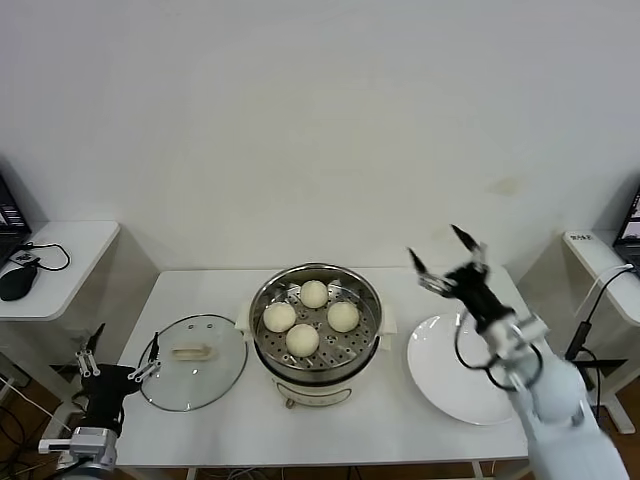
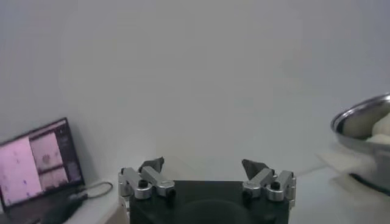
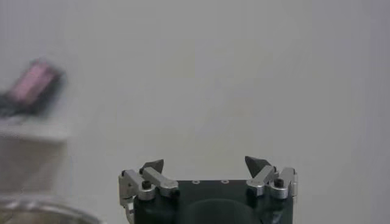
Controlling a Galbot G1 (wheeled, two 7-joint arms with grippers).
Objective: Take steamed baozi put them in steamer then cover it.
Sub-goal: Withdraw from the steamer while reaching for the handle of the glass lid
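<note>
While you look down at the white table (image 1: 200,290), you see the steamer (image 1: 316,345) sitting in the middle of it. Its shiny metal basket is open on top. All four baozi (image 1: 303,339) are already inside, resting on the floor with the little holes. One is at the back, one on the left, one on the right, and one at the front.

The cover (image 1: 194,361) is not on the steamer. It lies flat on the table just to the left of it, with its cream handle facing up.

Your left gripper (image 1: 118,352) is held well above the table by its left edge, near the cover but not touching it. Its fingers are spread wide and hold nothing.

Your right gripper (image 1: 446,254) is up in the air, behind a white plate (image 1: 450,385) that sits to the right of the steamer. Its fingers are spread wide too, and nothing is in them.
</note>
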